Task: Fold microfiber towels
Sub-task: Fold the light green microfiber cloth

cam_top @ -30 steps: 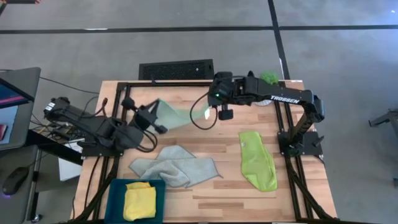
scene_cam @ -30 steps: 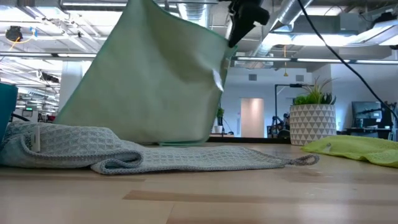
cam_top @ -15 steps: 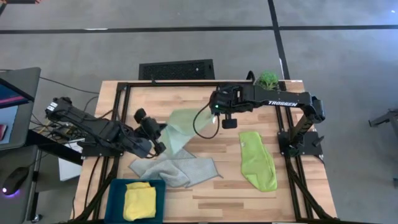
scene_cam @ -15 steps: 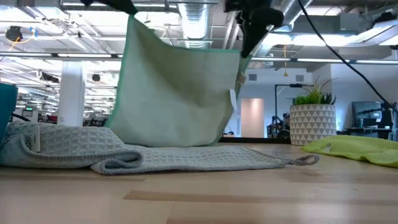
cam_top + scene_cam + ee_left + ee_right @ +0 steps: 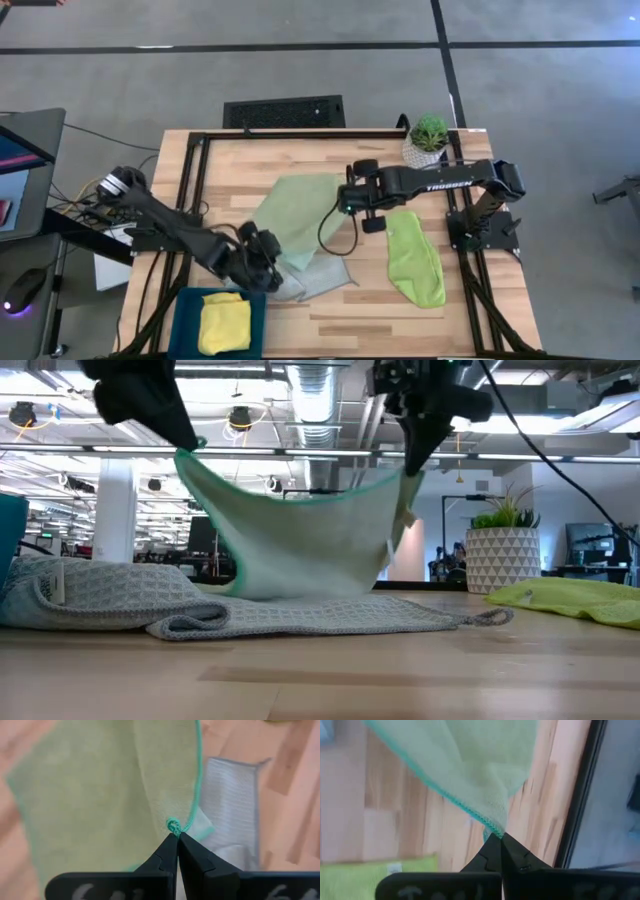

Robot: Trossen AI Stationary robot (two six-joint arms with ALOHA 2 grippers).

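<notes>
Left hand (image 5: 177, 836) clenched on one corner of the sage towel (image 5: 300, 205), right hand (image 5: 496, 839) clenched on another corner. In the low view the towel hangs between them, sagging in a curve, its lower part touching or just above the grey towel (image 5: 200, 610) on the desk (image 5: 380, 310).

In the high view the left hand sits lower centre-left of the frame, just above the bin (image 5: 190, 305); the right hand is at centre. The sage towel spreads between them, overlapping the grey towel at lower centre. Lime towel (image 5: 415, 258) lies crumpled right of centre, well apart. Yellow towel (image 5: 224, 322) is in the bin, lower left. Plant pot (image 5: 428, 140) upper right, clear of the work.

Risks, as I read it:
- Both grips are on thin hem edges; more tension between the hands could pull a corner out.
- Laying down here puts sage on top of grey, so the fold could bunch or drag the grey one.
- Left arm is near the bin; a low sweep could knock it.
</notes>
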